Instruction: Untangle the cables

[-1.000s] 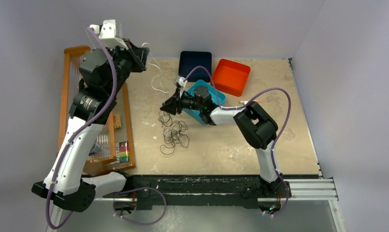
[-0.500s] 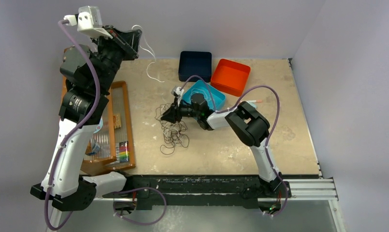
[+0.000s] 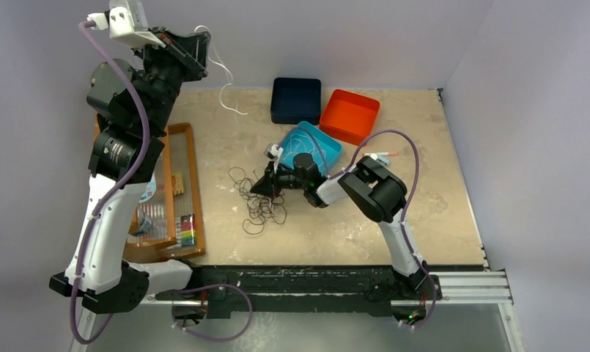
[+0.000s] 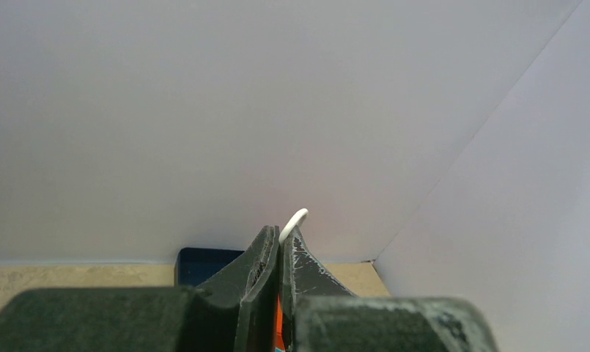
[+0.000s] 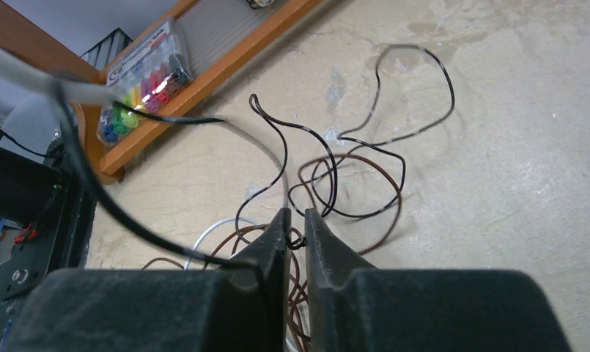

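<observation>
Left arm: raised high over the back-left corner of the table (image 3: 336, 227). The left gripper (image 3: 196, 45) (image 4: 279, 238) is clear of the back wall, fingers pressed together. A white cable (image 3: 222, 77) (image 4: 295, 219) is clamped between them, with a short end poking out past the tips in the wrist view. From above, the rest of it hangs down in a loose curve and its lower end hangs free above the table, well apart from the pile.

Right arm: reaches in low across the middle of the table. The right gripper (image 3: 264, 186) (image 5: 297, 220) sits at the upper edge of the pile. Its fingers are narrow, with a thin slit between the tips. A kink of dark wire lies in that slit; cannot tell whether it is pinched.

Dark cables (image 3: 259, 209) (image 5: 365, 158): a loose tangle of black and brown loops lying flat on the table, centre-left, just in front of the right gripper. One white loop (image 5: 211, 229) shows low in the pile.

Around: wooden tray (image 3: 193, 169) along the left edge, a marker pack (image 5: 141, 88) in it. Navy box (image 3: 295, 99), orange bin (image 3: 350, 116) and teal bin (image 3: 328, 147) stand at the back.
</observation>
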Motion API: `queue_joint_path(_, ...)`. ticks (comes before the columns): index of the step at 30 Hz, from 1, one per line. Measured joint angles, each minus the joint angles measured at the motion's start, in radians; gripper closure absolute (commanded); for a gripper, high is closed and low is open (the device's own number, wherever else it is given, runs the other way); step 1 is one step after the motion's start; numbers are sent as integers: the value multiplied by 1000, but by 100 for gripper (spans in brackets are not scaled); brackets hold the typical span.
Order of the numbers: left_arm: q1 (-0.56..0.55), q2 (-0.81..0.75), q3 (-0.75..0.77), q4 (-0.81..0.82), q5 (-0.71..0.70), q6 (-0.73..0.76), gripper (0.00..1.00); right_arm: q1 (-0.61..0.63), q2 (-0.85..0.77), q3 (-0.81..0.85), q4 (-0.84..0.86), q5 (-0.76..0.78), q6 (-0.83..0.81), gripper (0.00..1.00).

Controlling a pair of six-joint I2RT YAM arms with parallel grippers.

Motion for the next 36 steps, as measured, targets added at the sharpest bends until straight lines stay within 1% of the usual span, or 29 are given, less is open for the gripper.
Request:
queue_joint_path(4, 0, 14, 34, 9, -14, 0, 100, 0, 15, -17, 22, 0, 21, 92)
queue_joint_path(8, 0, 32, 74, 26, -27, 0, 100, 0, 23, -28, 24, 0, 35, 92)
queue_joint_path(13, 0, 51, 111, 42, -31, 0, 100, 0, 22, -34, 28, 0, 40, 82)
queue_joint_path(17, 0, 57, 111, 41, -34, 0, 100, 0, -3, -55, 8, 1, 31, 67)
queue_joint_path(21, 0, 61, 103, 38, -35, 0, 100, 0, -89, -63, -73, 14, -6, 54)
queue_joint_path(26, 0, 56, 66, 36, -50, 2, 100, 0, -232, -25, -209, 76, -108, 47)
queue_joint_path(30, 0, 53, 40, 31, -64, 9, 100, 0, -295, 9, -304, 108, -189, 42)
queue_joint_path(34, 0, 48, 28, 19, -79, 12, 100, 0, -354, -19, -369, 132, -234, 40)
queue_joint_path(36, 0, 40, 19, 17, -83, 13, 100, 0, -400, -65, -385, 146, -241, 40)
